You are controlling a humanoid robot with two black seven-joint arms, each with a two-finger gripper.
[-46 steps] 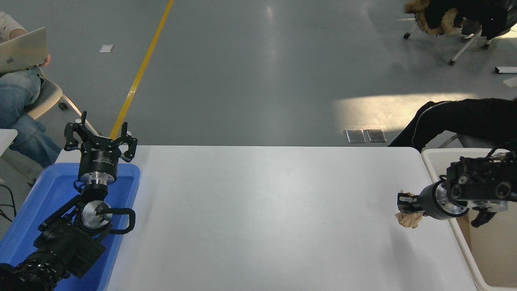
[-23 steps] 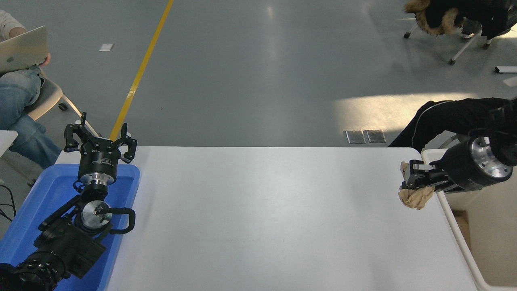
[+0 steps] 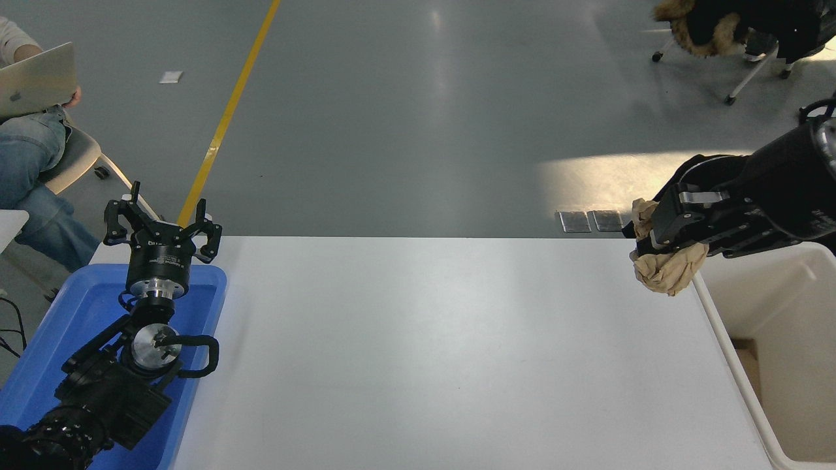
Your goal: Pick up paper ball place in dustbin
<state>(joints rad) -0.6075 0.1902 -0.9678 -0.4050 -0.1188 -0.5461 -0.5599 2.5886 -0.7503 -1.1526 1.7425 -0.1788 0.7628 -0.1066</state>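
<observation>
My right gripper is shut on the tan wrinkly paper ball and holds it high above the table's far right corner, just left of the dustbin. The ball bulges out below the fingers, and a bit of paper shows above them. The dustbin is a cream-white tub beside the table's right edge, partly cut off by the picture. My left gripper is open and parked over the blue tray at the lower left.
A blue tray lies at the table's left end under my left arm. A person with a laptop sits at the far left. A person's dark trouser leg shows behind my right arm. A wheeled chair stands at the top right.
My right gripper has lifted the paper ball well up off the table and carried it towards the far right corner. The left arm has not moved.
</observation>
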